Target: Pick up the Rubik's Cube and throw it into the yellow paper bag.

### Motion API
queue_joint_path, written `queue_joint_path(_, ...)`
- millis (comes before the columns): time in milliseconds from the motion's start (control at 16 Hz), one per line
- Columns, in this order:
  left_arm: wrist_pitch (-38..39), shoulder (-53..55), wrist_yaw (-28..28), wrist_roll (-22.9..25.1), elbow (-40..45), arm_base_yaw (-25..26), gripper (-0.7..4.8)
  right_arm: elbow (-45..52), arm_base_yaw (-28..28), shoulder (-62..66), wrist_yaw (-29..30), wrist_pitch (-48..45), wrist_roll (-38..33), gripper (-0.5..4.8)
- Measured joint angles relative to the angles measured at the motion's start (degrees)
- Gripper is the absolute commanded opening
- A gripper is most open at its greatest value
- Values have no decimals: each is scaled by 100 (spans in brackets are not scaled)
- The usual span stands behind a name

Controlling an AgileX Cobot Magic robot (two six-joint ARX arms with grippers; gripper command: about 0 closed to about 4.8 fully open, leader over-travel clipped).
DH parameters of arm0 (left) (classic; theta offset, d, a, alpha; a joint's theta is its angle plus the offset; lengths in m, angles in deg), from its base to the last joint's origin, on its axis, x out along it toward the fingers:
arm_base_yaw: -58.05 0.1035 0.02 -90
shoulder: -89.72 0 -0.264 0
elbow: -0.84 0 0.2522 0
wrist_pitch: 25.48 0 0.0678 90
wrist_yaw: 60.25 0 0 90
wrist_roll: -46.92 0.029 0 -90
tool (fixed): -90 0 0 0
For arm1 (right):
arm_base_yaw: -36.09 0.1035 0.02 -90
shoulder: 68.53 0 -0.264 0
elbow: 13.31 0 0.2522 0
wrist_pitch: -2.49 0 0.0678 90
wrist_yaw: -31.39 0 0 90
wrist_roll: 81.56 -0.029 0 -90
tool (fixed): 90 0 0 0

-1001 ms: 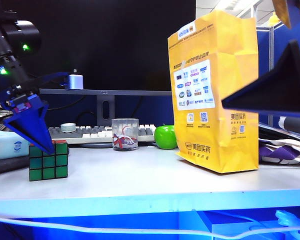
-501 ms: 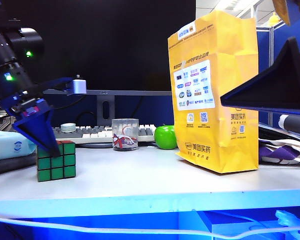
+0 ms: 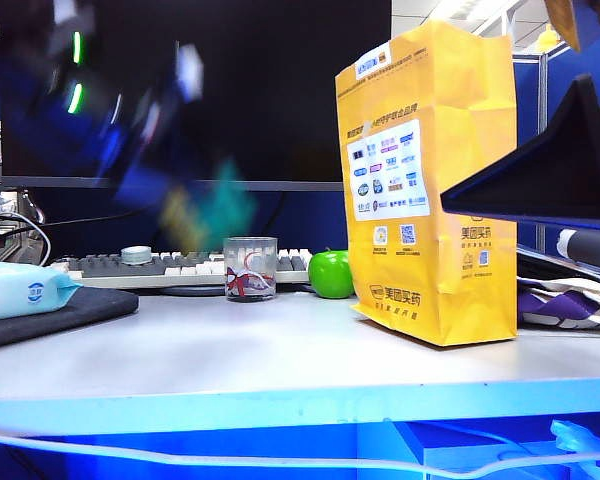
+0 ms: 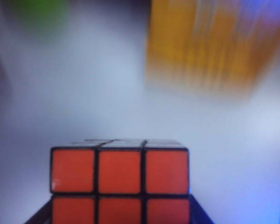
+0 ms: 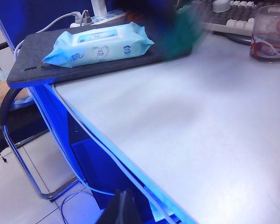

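Note:
The Rubik's Cube fills the lower part of the left wrist view, red face toward the camera, with a dark finger at each side. My left gripper is shut on it. In the exterior view the cube and arm are a blurred streak in the air above the keyboard, left of the yellow paper bag. The bag stands upright on the table, and shows as a blur ahead of the cube. My right gripper is shut and empty, hanging over the table's front corner; its dark wedge overlaps the bag.
A green apple and a clear cup stand by the keyboard, left of the bag. A pack of wipes lies on a dark mat at the left. Cloth and clutter sit right of the bag.
My left gripper closed on the cube at the table's left, lifted it off the surface and swung it up and right toward the bag. The right arm has not moved.

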Motion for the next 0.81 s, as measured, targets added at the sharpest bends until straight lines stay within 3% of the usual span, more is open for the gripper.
queue_joint_path(313, -369, -754, -387, -157, -1047, -302, -6, 0, -2, 0, -11, -24, 0, -1)
queue_joint_path(501, -409, -822, -656, -162, -1587, -828, -6, -675, -2, 4, -214, -31, 26, -1)
queue_joint_path(626, -317, -793, -706, -160, -1598, -938, -6, -1491, -11, 4, -693, 466, 481, -1)
queue_joint_path(813, -323, -789, -813, -208, -1606, -949, -6, -2570, -160, 138, -1176, 1917, 1257, -1)
